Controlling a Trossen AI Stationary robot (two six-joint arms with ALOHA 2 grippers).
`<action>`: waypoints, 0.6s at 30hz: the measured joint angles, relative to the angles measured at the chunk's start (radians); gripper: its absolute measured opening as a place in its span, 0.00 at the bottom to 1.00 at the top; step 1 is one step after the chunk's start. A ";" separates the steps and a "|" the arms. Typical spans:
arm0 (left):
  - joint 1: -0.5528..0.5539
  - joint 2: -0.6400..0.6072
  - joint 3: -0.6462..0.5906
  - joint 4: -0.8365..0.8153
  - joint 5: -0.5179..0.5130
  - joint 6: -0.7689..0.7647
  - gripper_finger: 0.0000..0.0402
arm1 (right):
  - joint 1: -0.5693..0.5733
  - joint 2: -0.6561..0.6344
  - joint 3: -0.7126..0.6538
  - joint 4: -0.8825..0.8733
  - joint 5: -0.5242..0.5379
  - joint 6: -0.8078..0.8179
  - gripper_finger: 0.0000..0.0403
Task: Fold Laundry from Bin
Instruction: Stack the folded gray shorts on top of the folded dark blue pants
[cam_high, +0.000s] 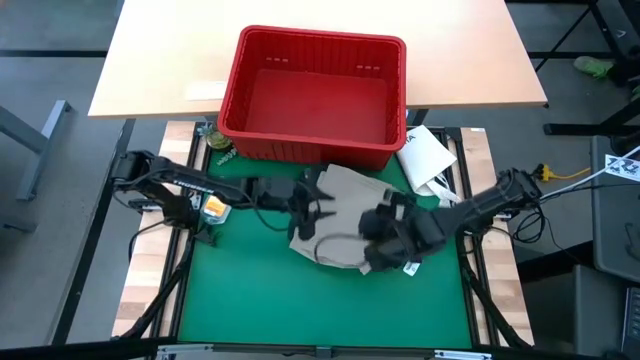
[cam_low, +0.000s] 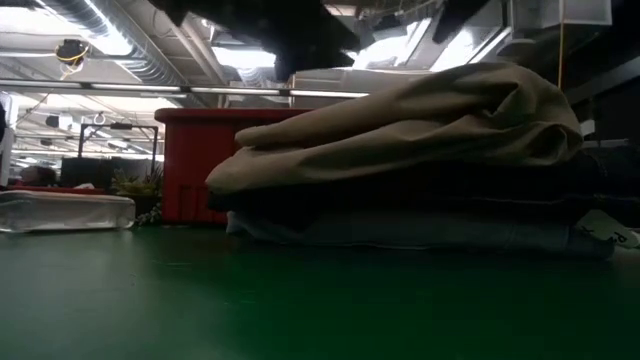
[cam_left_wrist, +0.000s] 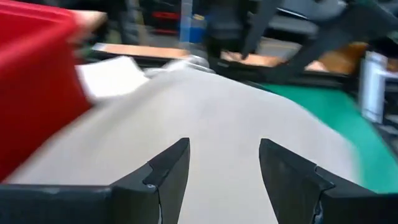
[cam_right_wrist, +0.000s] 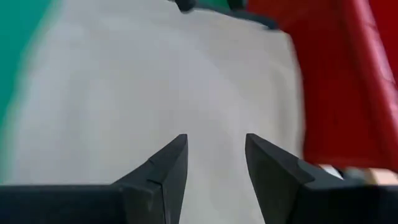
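Observation:
A folded stack of laundry lies on the green mat (cam_high: 250, 300), just in front of the red bin (cam_high: 320, 36). Tan trousers (cam_high: 345, 200) lie on top. In the low view the tan trousers (cam_low: 420, 125) rest on a dark garment (cam_low: 420, 195), which rests on a pale blue one (cam_low: 420, 230). The bin holds nothing that shows. My left gripper (cam_left_wrist: 224, 146) hangs open above the stack's left part. My right gripper (cam_right_wrist: 216, 140) hangs open above its right part. Both grippers (cam_high: 312, 203) (cam_high: 375, 235) have only the tan cloth below them.
A white flat packet (cam_high: 425, 155) lies at the bin's right front corner. A clear plastic box (cam_low: 65, 210) sits on the mat at the left in the low view. A wooden table top (cam_high: 160, 60) bears the bin's far part. Bare mat stretches toward the near edge.

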 joint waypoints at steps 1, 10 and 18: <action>-0.018 0.000 0.000 -0.013 0.018 0.000 0.47 | 0.024 0.007 0.000 0.023 0.000 0.000 0.40; -0.182 0.002 0.000 -0.159 0.027 0.000 0.47 | 0.188 0.157 0.000 0.119 0.008 0.013 0.40; -0.258 0.076 0.000 -0.185 -0.077 0.000 0.47 | 0.197 0.274 0.000 0.127 -0.025 0.083 0.40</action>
